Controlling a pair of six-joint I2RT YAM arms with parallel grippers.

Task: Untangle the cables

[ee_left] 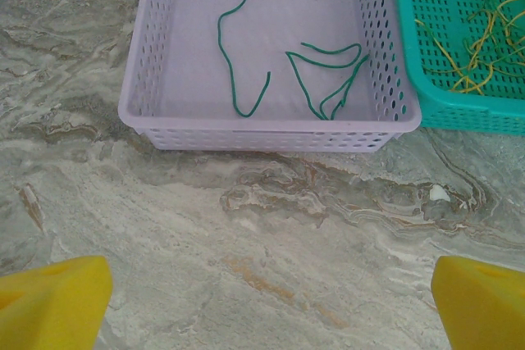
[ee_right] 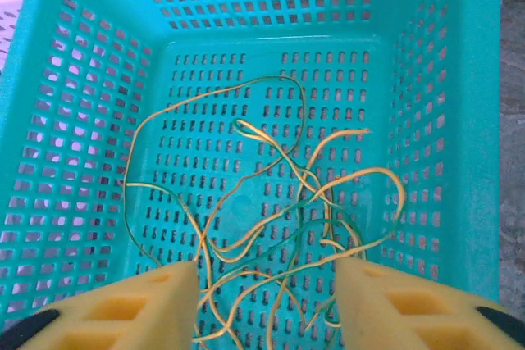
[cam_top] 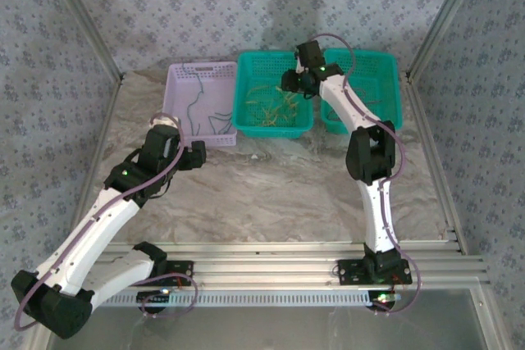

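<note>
A tangle of thin yellow and green cables lies on the floor of the teal basket. My right gripper hangs just above it, open, its yellow fingers on either side of the strands without pinching any. From above, the right gripper is over the right side of that teal basket. Two separate green cables lie in the lavender basket. My left gripper is wide open over the marbled table, short of that basket and holding nothing.
A second teal basket stands at the back right, beside the first. The lavender basket sits at the back left, touching the teal one. Metal frame posts and patterned walls enclose the table.
</note>
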